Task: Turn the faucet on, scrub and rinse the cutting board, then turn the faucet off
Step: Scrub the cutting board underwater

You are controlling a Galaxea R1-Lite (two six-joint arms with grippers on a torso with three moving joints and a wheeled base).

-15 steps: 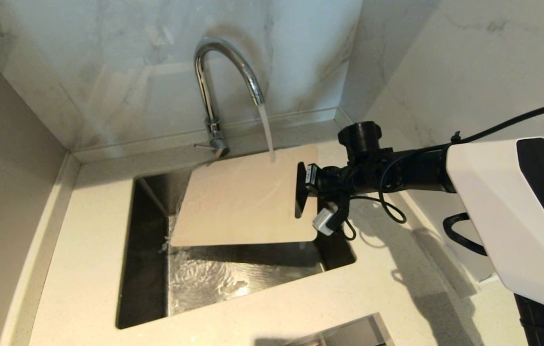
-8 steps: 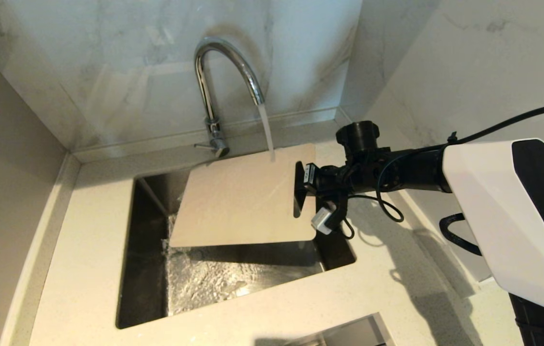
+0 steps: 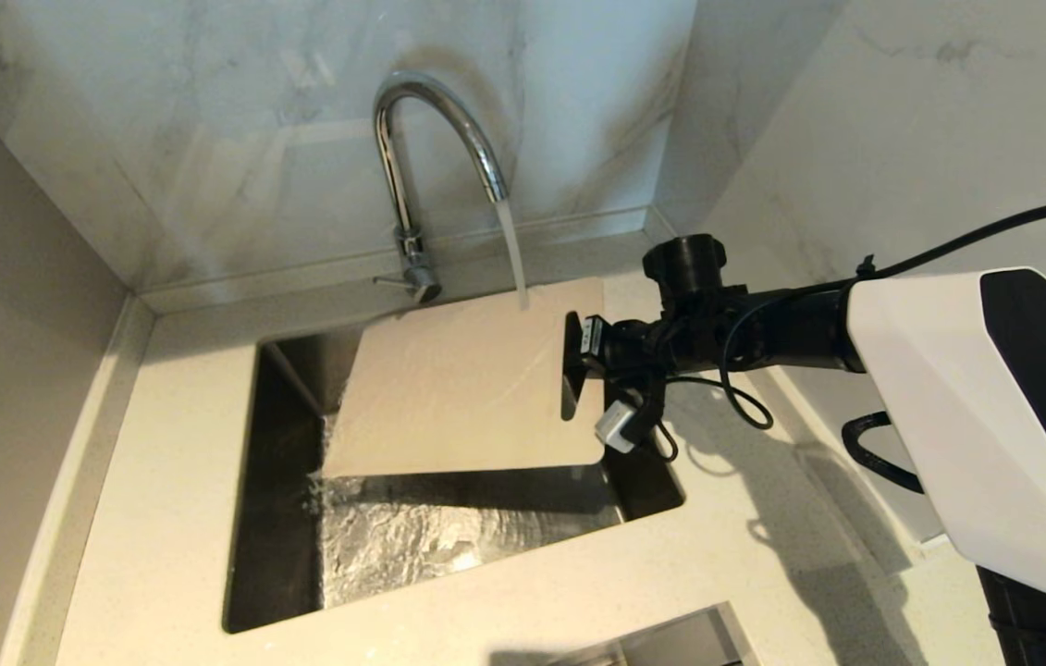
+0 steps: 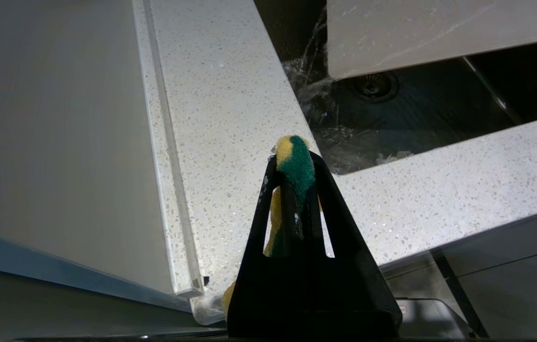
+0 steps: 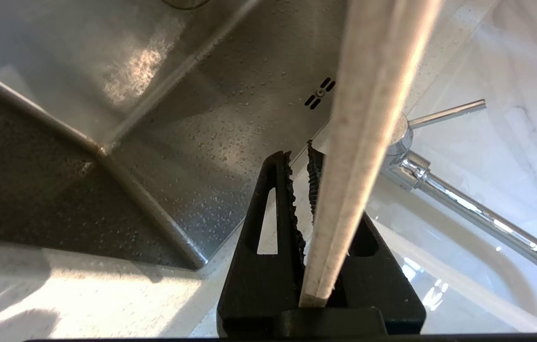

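The chrome gooseneck faucet (image 3: 412, 139) runs, and its stream lands near the far right corner of the beige cutting board (image 3: 458, 379). My right gripper (image 3: 571, 377) is shut on the board's right end, holding it tilted over the steel sink (image 3: 282, 518); water runs off its low left corner. In the right wrist view the board's edge (image 5: 368, 123) sits between the fingers of the right gripper (image 5: 299, 159), with the faucet's lever (image 5: 448, 113) beyond. My left gripper (image 4: 294, 159), held up in front of the counter, is shut on a green-and-yellow sponge (image 4: 296, 164).
A pale speckled counter (image 3: 171, 444) rings the sink, with marble walls behind and to the right. The sink drain (image 4: 373, 86) shows under the board in the left wrist view. A steel-edged opening (image 3: 661, 638) lies at the counter's near edge.
My right gripper and the board have shifted slightly left. Water keeps flowing over the board into the sink.
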